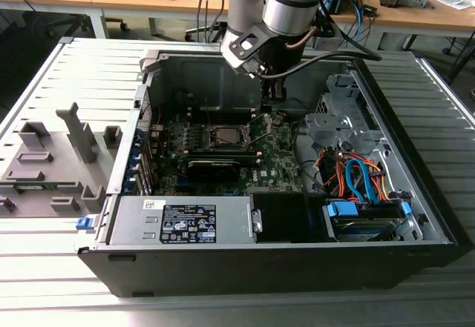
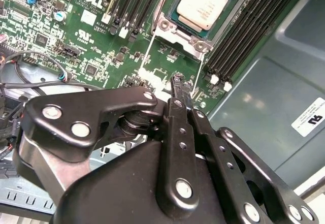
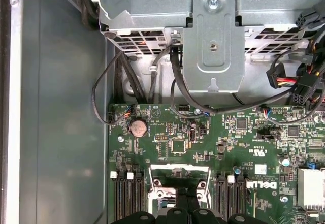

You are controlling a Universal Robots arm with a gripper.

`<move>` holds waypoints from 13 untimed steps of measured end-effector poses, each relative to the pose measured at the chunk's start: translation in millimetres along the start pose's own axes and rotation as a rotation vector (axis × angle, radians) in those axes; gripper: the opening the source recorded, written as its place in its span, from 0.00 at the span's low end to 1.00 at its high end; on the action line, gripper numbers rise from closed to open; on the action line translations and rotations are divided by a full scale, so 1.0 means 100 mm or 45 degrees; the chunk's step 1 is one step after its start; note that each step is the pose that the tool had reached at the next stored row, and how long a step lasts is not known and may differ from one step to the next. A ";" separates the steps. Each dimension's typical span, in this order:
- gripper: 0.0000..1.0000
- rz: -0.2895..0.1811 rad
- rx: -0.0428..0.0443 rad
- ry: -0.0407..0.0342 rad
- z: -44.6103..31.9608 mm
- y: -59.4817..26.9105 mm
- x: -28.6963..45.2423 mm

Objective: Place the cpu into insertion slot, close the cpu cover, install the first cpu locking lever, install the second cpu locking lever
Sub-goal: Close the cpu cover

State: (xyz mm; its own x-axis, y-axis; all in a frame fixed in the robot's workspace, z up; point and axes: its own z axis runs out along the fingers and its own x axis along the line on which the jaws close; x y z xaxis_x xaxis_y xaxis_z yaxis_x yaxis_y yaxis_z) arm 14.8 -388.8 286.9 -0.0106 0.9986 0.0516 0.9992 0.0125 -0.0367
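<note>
Cpu [image 2: 205,3] lies flat in the slot [image 1: 214,136], silvery face up, toward the board's [image 2: 101,41] far edge in the exterior view. A dull metal frame borders it. I take the open frame standing up by the gripper for the cover [image 2: 183,34], and it looks not to be down yet.

The gripper [image 2: 177,82] hangs just beside the slot, on the side toward the drive cage [image 3: 213,46]. Its fingers [image 2: 175,115] are pressed together with nothing visible between them.

Thin lever rods [image 1: 257,130] slant up from the slot's edge in the exterior view, but I judge the work to stand at closing the cover (whether the tip touches it I cannot tell).

To do this step well, bear with the closed tip on the open cover's free end. Swing it over and down onto the cpu, and keep clear of the memory slots [image 2: 244,36] flanking the slot.
</note>
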 end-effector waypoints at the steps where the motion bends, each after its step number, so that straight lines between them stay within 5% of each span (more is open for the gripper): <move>1: 0.11 0.000 0.000 0.0000 0.000 0.006 0.000; 13: 0.11 0.000 0.000 0.0000 0.033 0.079 -0.002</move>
State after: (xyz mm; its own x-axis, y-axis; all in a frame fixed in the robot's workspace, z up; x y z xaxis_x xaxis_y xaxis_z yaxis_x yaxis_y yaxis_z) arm 22.5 -388.7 283.3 -0.0106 0.9986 0.0516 0.9992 0.0125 -0.0367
